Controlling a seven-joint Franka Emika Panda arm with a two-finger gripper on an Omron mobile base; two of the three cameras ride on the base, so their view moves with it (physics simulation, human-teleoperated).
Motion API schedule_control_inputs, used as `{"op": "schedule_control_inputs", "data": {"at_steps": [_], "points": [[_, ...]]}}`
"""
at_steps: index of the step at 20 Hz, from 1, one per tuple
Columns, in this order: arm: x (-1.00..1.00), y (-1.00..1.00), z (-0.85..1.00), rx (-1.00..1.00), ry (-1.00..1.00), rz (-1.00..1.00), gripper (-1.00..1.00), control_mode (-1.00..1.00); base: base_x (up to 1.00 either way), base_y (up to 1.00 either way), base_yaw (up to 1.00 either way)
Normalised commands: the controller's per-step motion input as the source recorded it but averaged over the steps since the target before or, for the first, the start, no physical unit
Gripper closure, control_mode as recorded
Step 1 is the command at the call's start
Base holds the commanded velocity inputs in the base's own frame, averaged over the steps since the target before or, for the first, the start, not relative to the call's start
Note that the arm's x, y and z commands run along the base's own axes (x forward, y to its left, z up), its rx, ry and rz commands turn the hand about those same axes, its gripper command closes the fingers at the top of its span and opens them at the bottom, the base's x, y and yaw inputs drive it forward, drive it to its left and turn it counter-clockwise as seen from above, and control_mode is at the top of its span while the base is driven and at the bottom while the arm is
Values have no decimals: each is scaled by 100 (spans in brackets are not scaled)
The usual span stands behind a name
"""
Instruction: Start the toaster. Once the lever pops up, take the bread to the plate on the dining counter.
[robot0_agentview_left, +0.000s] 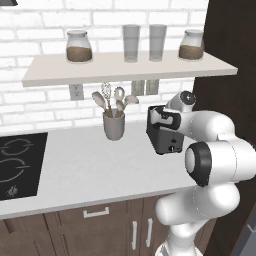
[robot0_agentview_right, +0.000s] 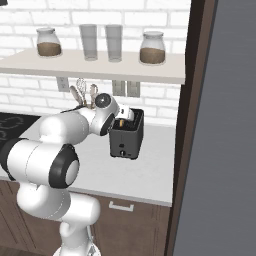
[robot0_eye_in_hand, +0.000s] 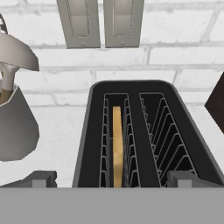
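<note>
Hovering over the toaster (robot0_eye_in_hand: 131, 135) near the counter's (robot0_agentview_left: 90, 170) back right corner, my hand (robot0_eye_in_hand: 111, 179) has its fingers spread wide, holding nothing. The bread (robot0_eye_in_hand: 117, 144) stands upright in the left slot, beside the utensil cup (robot0_agentview_left: 114, 125).

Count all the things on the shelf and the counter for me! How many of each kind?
Jars: 2
Glasses: 2
Utensil cup: 1
Toaster: 1
Bread slice in the toaster: 1
Total: 7
</note>
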Motion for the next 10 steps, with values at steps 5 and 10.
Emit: {"op": "schedule_control_inputs", "data": {"at_steps": [5,10], "points": [[0,0,0,0,0,0,-100,-100,0,0,0],[0,0,0,0,0,0,-100,-100,0,0,0]]}}
